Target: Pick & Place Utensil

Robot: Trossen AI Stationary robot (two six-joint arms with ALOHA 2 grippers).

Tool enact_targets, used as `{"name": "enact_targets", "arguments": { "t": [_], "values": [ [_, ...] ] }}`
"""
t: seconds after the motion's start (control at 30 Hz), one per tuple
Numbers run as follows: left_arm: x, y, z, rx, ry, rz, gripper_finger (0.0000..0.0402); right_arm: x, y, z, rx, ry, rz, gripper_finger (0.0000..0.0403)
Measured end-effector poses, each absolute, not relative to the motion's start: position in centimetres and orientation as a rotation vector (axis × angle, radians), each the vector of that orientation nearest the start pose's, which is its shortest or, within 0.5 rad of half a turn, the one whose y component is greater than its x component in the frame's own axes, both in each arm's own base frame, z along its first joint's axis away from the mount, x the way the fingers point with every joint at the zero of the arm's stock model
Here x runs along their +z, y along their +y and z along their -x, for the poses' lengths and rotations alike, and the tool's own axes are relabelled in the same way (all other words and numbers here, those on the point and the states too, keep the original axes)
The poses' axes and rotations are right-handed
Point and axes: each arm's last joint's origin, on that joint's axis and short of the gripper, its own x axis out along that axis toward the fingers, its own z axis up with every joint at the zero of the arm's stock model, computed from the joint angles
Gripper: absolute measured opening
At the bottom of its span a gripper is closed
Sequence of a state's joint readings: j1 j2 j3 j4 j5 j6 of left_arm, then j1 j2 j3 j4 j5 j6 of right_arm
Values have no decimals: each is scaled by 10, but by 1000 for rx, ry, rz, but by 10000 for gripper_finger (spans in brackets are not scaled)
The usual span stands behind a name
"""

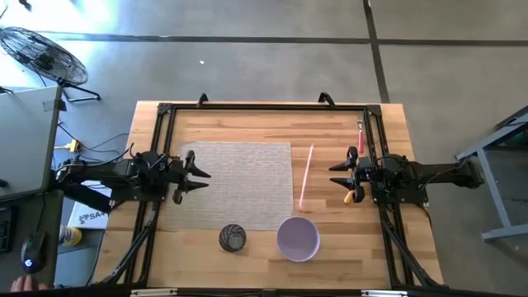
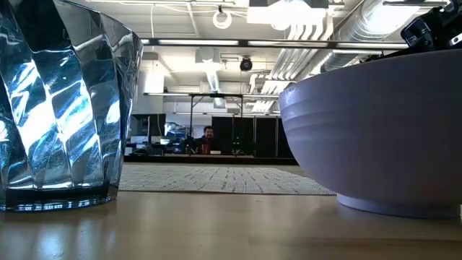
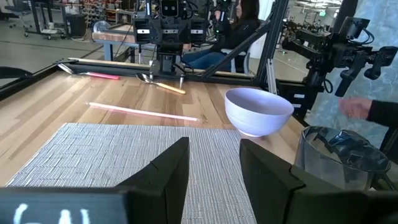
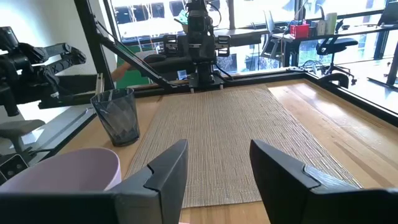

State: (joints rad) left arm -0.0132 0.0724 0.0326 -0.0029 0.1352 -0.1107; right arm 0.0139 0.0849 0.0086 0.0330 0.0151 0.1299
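Wood table [image 1: 247,115] in an open workshop, concrete floor around it; grey woven mat [image 1: 239,183] at centre, lilac bowl [image 1: 298,238] and dark ribbed glass [image 1: 233,238] along the near edge. The utensils, a yellow-handled spoon and a red-handled one, lie by the right arm; a thin pink stick [image 1: 305,175] lies flat just off the mat's right edge, bowl near its lower end. Both arms wait at their sides, nothing held: left gripper [image 1: 200,174] with fingers apart over the mat's left edge; right gripper [image 1: 337,173] likewise spread, just beside the stick.

Judgement: pick not begun; right arm is better placed; align fingers across the spoon's yellow handle, descend low, close near mid-length.

Left wrist view shows the yellow-handled spoon [image 3: 163,85] under the right arm, and a person's hand [image 3: 356,107] beyond the table; low view shows only bowl and glass.
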Motion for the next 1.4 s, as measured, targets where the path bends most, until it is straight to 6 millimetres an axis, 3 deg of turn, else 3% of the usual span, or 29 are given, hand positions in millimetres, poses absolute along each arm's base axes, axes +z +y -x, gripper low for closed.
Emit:
{"name": "enact_targets", "arguments": {
  "t": [0.17, 0.37, 0.83, 1.1, 1.4],
  "values": [
    [169, -5, -100, -147, 51, 113, 140, 163, 1, -102, -4, 43, -126, 168],
    [169, -5, -100, -147, 51, 113, 140, 167, 1, -102, -6, 1, 22, 168],
    [161, -5, -106, -126, 142, 117, 140, 169, 1, -102, -6, -18, 24, 168],
    [161, -5, -106, -125, 144, 117, 140, 185, 2, -101, 22, -189, -29, 168],
    [161, -5, -106, -125, 144, 117, 140, 208, 1, -94, 62, -432, -233, 168]
  ]
}}
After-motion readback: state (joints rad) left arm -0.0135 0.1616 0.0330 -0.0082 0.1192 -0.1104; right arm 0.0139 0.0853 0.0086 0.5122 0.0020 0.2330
